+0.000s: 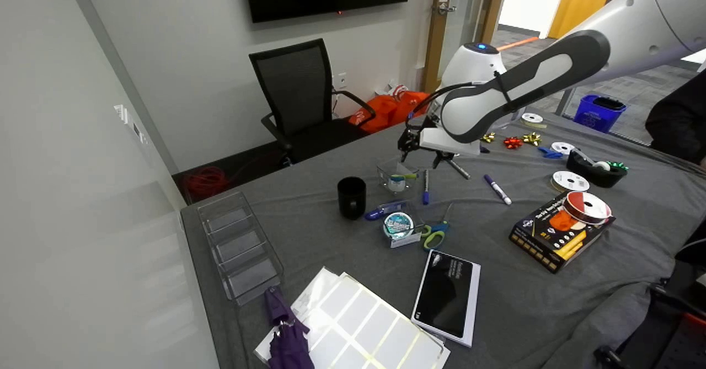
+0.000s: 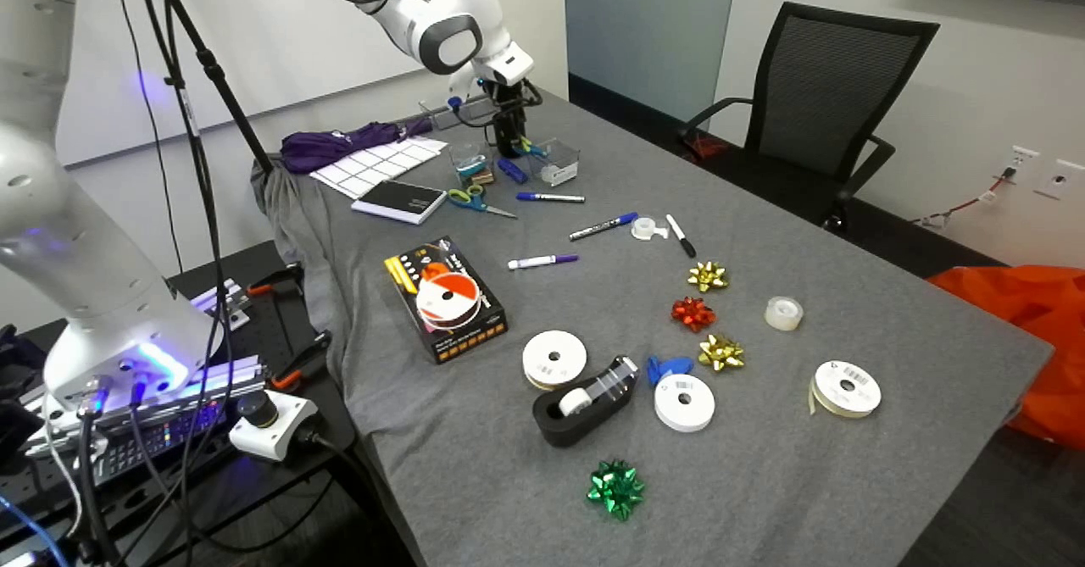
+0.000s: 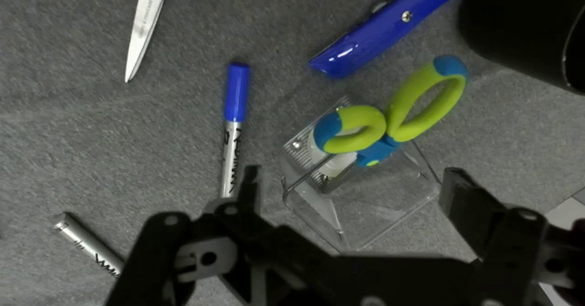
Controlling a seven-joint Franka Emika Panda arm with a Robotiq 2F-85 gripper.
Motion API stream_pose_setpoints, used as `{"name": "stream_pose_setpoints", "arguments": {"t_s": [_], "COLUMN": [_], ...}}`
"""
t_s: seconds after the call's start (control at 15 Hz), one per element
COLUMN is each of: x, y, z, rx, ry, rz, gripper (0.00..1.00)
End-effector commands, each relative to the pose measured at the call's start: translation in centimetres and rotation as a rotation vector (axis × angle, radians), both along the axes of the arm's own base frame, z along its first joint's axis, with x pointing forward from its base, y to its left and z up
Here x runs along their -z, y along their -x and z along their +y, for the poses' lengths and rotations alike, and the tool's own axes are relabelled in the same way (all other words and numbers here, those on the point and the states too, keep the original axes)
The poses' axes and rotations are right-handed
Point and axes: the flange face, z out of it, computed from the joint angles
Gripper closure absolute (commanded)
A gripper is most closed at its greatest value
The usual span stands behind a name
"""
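My gripper (image 3: 351, 176) stands open above the table, its fingers spread wide with nothing between them. Beneath it in the wrist view is a clear bin (image 3: 384, 205) holding a pair of scissors with green and blue handles (image 3: 379, 150) and a whitish tape roll (image 3: 343, 163). The scissors' handles stick up over the bin's rim; their blades are hard to make out. By the left finger lies a marker with a blue cap (image 3: 236, 93). A blue utility knife (image 3: 388, 27) and a black mug (image 3: 516, 27) sit farther up. In an exterior view the gripper (image 1: 420, 161) hangs over this bin.
Another clear bin (image 1: 405, 241) holds a round teal-topped item; more scissors (image 1: 434, 240) lie beside it. Around are a notebook (image 1: 447, 294), label sheets (image 1: 358, 325), a purple umbrella (image 1: 289, 341), a clear divided tray (image 1: 240, 247), a black box (image 2: 466, 334) and a tape dispenser (image 2: 559, 423).
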Motion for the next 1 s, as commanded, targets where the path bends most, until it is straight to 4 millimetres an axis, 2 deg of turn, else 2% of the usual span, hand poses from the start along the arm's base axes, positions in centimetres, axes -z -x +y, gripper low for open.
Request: {"name": "stream_pose_setpoints", "arguments": {"t_s": [0.0, 0.2, 0.53, 0.93], "x": [0.3, 0.8, 1.2, 2.1], "y": [-0.4, -0.8, -1.7, -1.9], "z": [0.9, 1.6, 1.9, 1.6], "rx": [-0.064, -0.129, -0.185, -0.216], "ry": [-0.056, -0.098, -0.200, -0.180], "rz": [0.071, 0.060, -0.053, -0.033], "gripper": [0.00, 0.00, 0.00, 0.00]}}
